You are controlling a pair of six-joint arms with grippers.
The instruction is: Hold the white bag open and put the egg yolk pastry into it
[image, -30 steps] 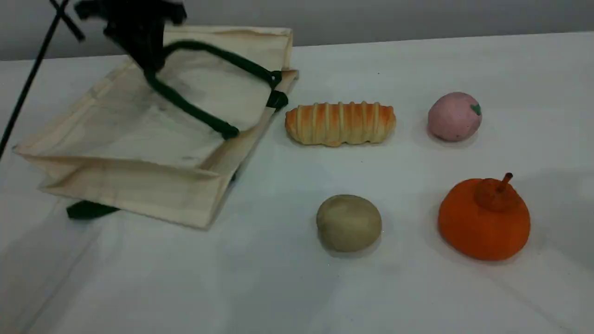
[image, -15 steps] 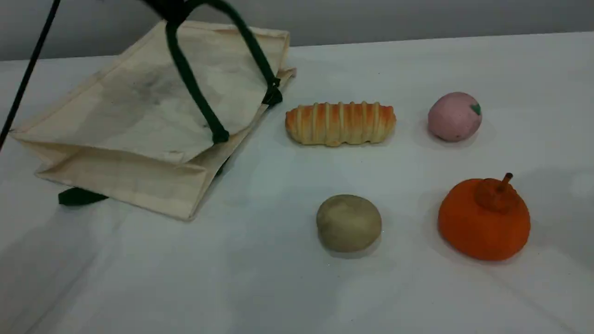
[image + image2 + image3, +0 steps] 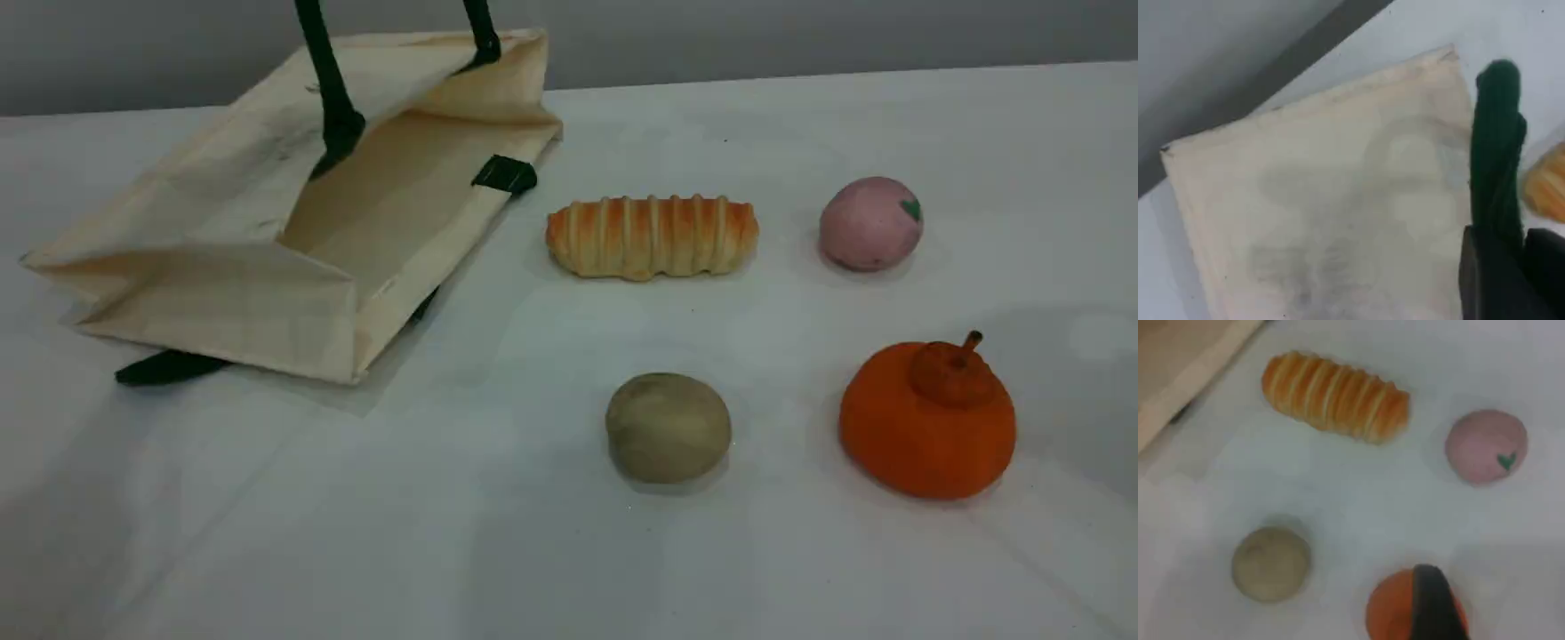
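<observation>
left tool [image 3: 1511,267] clenched on bag handle [image 3: 1497,153]; white bag [image 3: 267,231] mouth gapes. right tool [image 3: 1438,607] state unclear. risk: handle slips, mouth collapses before pastry [image 3: 669,428] arrives.

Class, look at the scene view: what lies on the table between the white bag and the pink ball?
The striped bread loaf lies between the white bag and the pink ball, apart from both; the scene view shows this.

Bag [image 3: 222,267]: mouth now pulled open, inside showing. Handle [image 3: 333,107]: drawn taut upward, running off the top edge. Left gripper [image 3: 1511,267]: risen out of scene view.
</observation>
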